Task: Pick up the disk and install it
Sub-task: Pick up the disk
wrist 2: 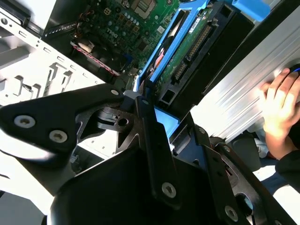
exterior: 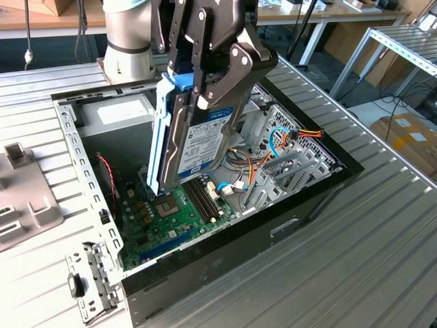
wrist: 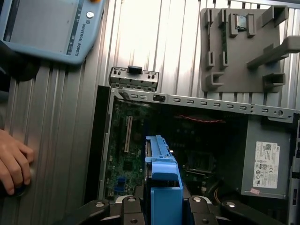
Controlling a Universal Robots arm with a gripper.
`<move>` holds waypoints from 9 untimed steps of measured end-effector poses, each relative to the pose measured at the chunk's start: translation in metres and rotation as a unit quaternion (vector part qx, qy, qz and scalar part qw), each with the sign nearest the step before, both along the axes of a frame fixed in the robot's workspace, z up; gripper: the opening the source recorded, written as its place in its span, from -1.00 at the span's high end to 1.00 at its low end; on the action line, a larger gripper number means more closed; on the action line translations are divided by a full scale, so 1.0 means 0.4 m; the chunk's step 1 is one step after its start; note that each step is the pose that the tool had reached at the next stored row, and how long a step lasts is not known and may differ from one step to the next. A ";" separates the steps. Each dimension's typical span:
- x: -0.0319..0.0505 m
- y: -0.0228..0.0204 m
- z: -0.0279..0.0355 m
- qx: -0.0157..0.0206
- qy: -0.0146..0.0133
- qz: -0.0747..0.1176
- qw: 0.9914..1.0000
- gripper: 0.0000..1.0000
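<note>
My gripper (exterior: 207, 85) is shut on the disk (exterior: 198, 143), a grey metal drive with a white-and-blue label and blue side rails. The disk hangs on edge, tilted, over the open black computer case (exterior: 300, 205), its lower end just above the green motherboard (exterior: 164, 219). The metal drive cage (exterior: 287, 171) with coloured cables sits beside it, toward the exterior view's right. In the second wrist view the disk (wrist 2: 187, 42) shows its circuit-board underside beyond the black fingers (wrist 2: 145, 112). In the first wrist view the blue rail (wrist: 161, 173) rises between the finger bases.
A grey power supply box (wrist: 267, 159) with a white label fills one corner of the case. A loose metal bracket (exterior: 89, 280) lies by the case corner. A grey fixture plate (exterior: 20, 198) lies on the ribbed table. A person's hand (wrist: 14, 164) rests near a teach pendant (wrist: 47, 28).
</note>
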State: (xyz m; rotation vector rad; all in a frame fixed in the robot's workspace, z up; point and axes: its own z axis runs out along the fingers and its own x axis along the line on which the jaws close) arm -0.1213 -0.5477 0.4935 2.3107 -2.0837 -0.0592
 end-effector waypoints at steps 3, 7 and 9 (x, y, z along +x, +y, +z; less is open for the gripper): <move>0.007 0.000 0.000 0.000 0.000 0.000 1.000 0.26; 0.017 -0.001 -0.001 0.000 0.000 0.000 1.000 0.26; 0.023 -0.001 -0.001 0.000 0.000 0.000 1.000 0.26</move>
